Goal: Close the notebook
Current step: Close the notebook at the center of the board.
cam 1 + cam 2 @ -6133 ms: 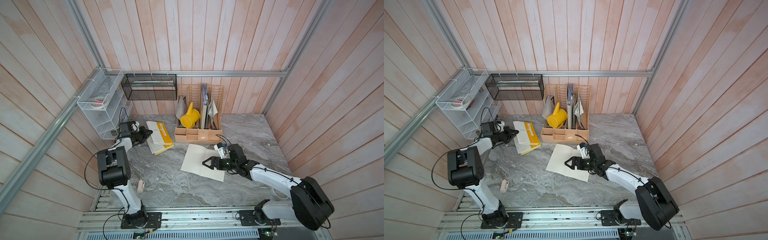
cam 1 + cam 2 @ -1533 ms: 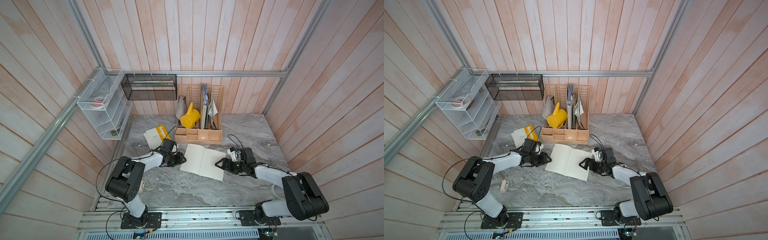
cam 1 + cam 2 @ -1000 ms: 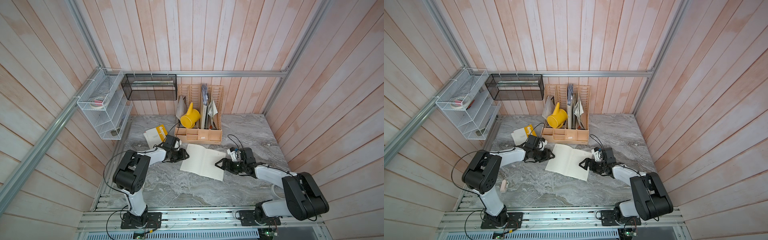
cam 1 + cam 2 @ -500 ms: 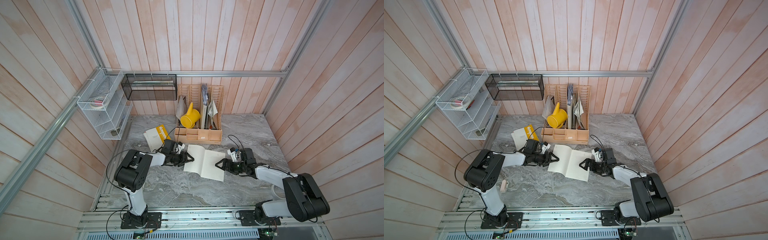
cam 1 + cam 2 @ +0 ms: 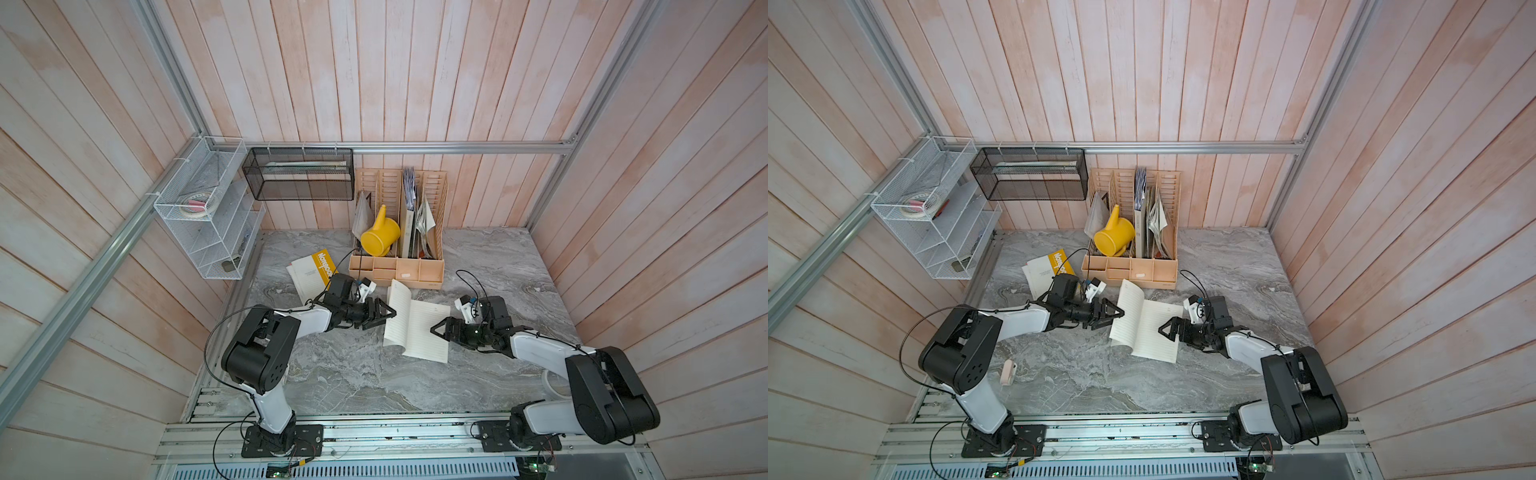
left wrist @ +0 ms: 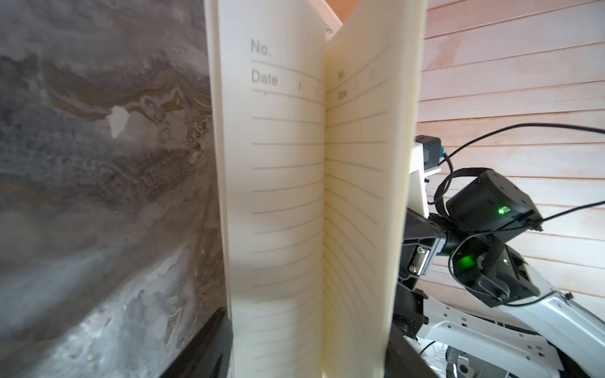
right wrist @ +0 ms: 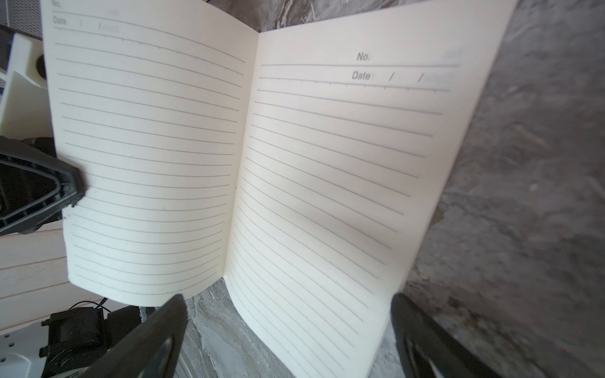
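The notebook (image 5: 422,332) (image 5: 1152,332) lies open in the middle of the marble table, showing cream lined pages. Its right half rests flat. Its left half (image 6: 288,196) stands raised and curved, the outer edge between the wide-apart fingers of my left gripper (image 5: 384,319) (image 5: 1115,318) (image 6: 304,353). One left fingertip (image 7: 65,189) touches the inner face of that raised page. My right gripper (image 5: 436,330) (image 5: 1165,328) (image 7: 291,340) is open and low at the outer edge of the flat right page (image 7: 327,163), which lies between its fingers.
A wooden desk organiser (image 5: 397,266) with a yellow watering can (image 5: 379,239) stands just behind the notebook. A yellow-and-white booklet (image 5: 311,270) lies behind my left arm. A white wire shelf (image 5: 208,224) and a black mesh basket (image 5: 299,178) hang on the walls. A small pink object (image 5: 1008,372) lies front left.
My left gripper came right from the booklet to the notebook's left edge and lifted that half, which now stands steeper; its jaws have widened. The right gripper has moved right and down to the notebook's right edge.
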`<state>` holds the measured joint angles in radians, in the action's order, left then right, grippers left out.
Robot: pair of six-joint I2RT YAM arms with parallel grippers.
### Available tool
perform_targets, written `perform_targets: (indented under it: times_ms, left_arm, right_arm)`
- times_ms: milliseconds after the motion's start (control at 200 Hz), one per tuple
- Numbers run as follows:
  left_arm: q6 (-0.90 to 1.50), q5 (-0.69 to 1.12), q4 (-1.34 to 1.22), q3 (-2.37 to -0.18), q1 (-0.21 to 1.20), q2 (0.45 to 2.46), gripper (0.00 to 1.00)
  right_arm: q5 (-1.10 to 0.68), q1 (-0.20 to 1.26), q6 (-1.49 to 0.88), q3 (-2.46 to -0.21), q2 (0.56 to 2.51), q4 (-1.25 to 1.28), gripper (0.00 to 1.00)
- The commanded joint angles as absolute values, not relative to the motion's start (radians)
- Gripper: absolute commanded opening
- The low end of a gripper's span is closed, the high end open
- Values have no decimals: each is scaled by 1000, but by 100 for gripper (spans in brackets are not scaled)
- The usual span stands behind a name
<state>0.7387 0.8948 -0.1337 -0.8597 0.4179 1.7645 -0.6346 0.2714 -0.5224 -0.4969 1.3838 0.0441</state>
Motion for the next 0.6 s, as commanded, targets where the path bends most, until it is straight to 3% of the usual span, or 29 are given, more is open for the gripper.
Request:
perform_targets:
  times_ms: [0,595]
  left_arm:
    - [765,926,-156,-894,441,1742,67]
    - [838,911,-138,-1029,552,1756,69]
  right_arm:
    - [-647,268,-517,-490,1365,16,98]
    - [-649,268,-514,-491,1361,18,98]
